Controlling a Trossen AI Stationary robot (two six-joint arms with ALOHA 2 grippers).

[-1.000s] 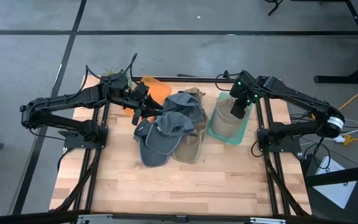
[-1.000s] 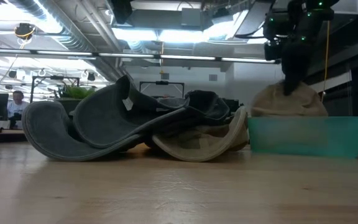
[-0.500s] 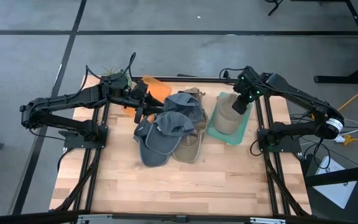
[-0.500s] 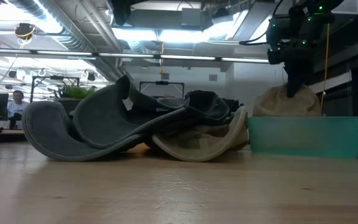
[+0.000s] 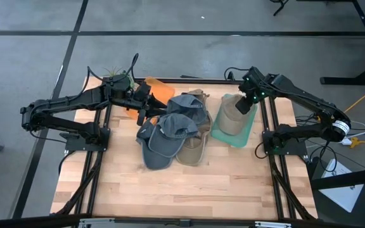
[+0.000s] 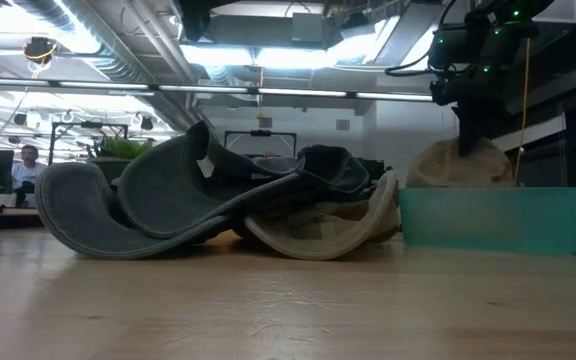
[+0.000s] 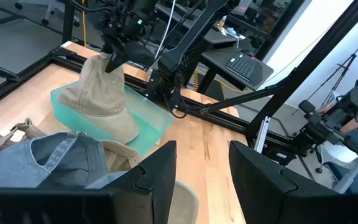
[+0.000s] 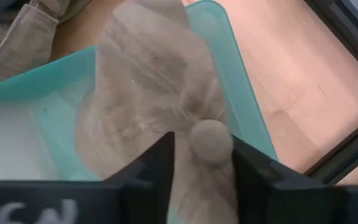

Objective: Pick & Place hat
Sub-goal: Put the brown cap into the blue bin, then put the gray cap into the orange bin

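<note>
A tan hat [image 5: 229, 121] lies crown up in the teal tray [image 5: 243, 140] at the table's far right. My right gripper [image 8: 202, 158] points down over it, open, its fingers on either side of the crown's top button [image 8: 210, 140]. In the low view the right gripper [image 6: 465, 148] reaches the top of the tan hat [image 6: 463, 168]. A pile of grey-blue hats [image 5: 168, 132] and beige hats [image 5: 193, 149] lies at the table's middle. My left gripper [image 5: 143, 114] hovers open at the pile's far left with nothing between its fingers. My right gripper comes at the tan hat from above, with the crown's button [image 8: 210, 140] in the gap between its fingers. I cannot tell whether the fingers touch the cloth. The hat rests in the tray.
An orange cloth [image 5: 158, 92] lies behind the left gripper and a small plant [image 5: 109, 76] stands at the far left corner. Bare wood [image 5: 170, 190] spreads along the near half of the table. Black frame rails [image 5: 277, 183] run along both sides.
My right gripper has swung a little toward the table's far right corner above the tray and has turned slightly about its own axis. The tan hat has stayed in the tray.
</note>
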